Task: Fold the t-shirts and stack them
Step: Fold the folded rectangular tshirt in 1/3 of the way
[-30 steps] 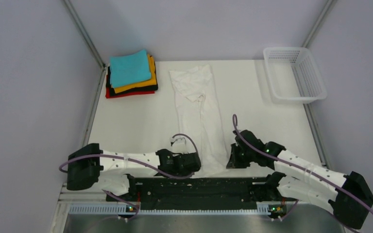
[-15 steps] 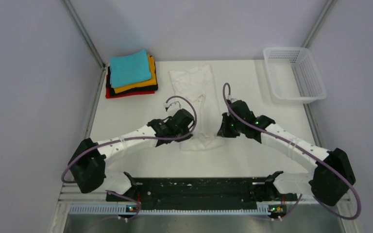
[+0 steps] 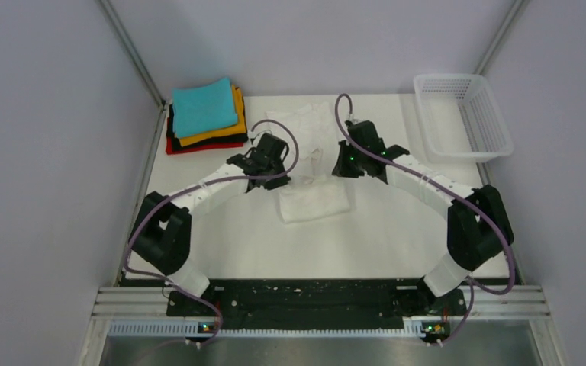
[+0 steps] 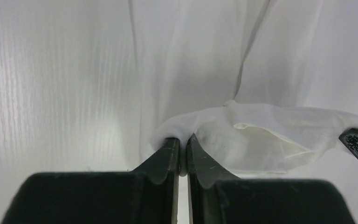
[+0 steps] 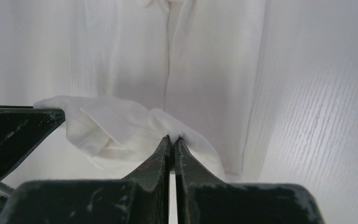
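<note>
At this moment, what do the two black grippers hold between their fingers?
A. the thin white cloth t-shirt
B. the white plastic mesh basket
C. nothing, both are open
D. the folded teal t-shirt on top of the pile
A: the wrist views show the left gripper and the right gripper each shut on a raised edge of the thin white cloth t-shirt, apart from the white plastic mesh basket and the teal-topped pile.

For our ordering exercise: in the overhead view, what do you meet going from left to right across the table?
stack of folded shirts → left gripper → white shirt → right gripper → white basket
</note>
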{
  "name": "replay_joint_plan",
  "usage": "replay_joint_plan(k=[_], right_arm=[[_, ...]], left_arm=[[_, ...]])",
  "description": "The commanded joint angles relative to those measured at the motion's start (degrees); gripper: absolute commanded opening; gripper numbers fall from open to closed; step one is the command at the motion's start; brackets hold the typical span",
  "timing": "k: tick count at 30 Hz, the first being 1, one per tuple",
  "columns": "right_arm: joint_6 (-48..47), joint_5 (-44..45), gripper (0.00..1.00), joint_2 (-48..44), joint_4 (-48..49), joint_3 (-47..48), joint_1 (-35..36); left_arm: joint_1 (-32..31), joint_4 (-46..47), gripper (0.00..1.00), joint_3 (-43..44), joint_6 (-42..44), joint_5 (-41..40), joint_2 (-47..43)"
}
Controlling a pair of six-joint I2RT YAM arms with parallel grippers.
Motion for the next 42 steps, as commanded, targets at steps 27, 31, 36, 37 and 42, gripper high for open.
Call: replay_joint_plan(k=[27, 31, 36, 37, 42], right_arm=[[-2.72, -0.21, 0.54, 20.56, 1.79, 18.39, -6.74], [-2.46, 0.34, 0.95, 16.48, 1.2, 16.74, -6.7], [-2.45, -2.18, 0.99, 11.14, 1.34, 11.04, -6.65], [-2.33, -2.57, 0.99, 10.12, 1.34, 9.73, -6.66], [-1.55, -7.14, 0.99, 5.22, 2.15, 1.33, -6.61]], left_arm=[[9.64, 0.18, 0.61, 16.65, 8.06, 11.11, 16.57], [9.63, 0.36, 0.98, 14.3, 7.45, 9.31, 12.23], [9.65, 1.73, 0.99, 7.43, 6.4, 9.06, 5.01], [9.65, 1.75, 0.99, 6.25, 6.21, 9.18, 3.31], [9.34, 2.54, 0.99, -1.09, 4.93, 12.1, -2.07]])
